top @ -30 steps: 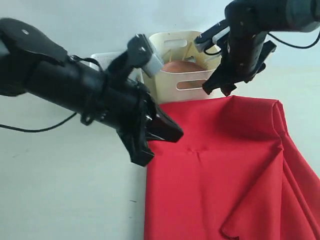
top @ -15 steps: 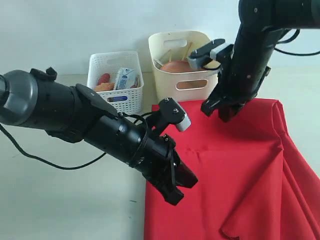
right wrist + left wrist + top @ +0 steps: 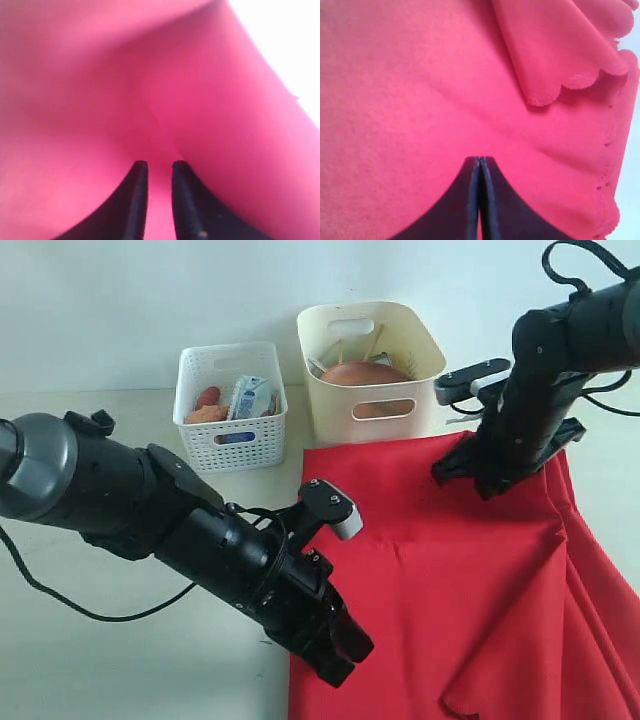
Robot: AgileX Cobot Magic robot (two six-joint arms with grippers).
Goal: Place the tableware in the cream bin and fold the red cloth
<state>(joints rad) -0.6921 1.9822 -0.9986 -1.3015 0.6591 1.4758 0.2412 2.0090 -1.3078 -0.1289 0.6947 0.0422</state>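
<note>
The red cloth (image 3: 450,570) lies near its far edge under the partly open, empty right gripper (image 3: 482,484). The left gripper (image 3: 338,660) is pressed fully shut at its near-left edge.

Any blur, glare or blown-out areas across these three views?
Exterior view: sharp, evenly lit, only soft shadows. Left wrist view: red cloth crisp, its scalloped edge clear. Right wrist view: soft focus so close to the cloth, one corner blown out white.
</note>
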